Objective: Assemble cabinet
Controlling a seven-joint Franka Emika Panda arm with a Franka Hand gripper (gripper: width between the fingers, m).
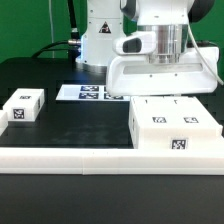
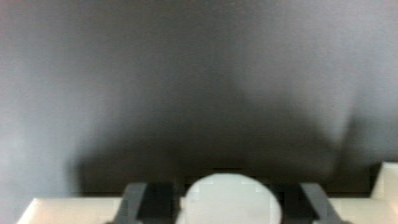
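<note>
The cabinet (image 1: 175,127), a white boxy body with square tags on its faces, stands on the black table at the exterior view's right. My gripper (image 1: 163,92) hangs straight over its back edge, and the fingertips are hidden behind it. In the wrist view the gripper (image 2: 228,190) has its two dark fingers (image 2: 143,200) set close together. A rounded white part (image 2: 226,203) lies between them and touches both. Pale white surface (image 2: 54,212) shows beside the fingers. I cannot tell whether it belongs to the cabinet.
A small white tagged block (image 1: 22,106) sits at the exterior view's left. The marker board (image 1: 88,92) lies flat behind the middle of the table. A long low white rail (image 1: 70,160) runs along the front edge. The robot's base (image 1: 100,40) stands at the back.
</note>
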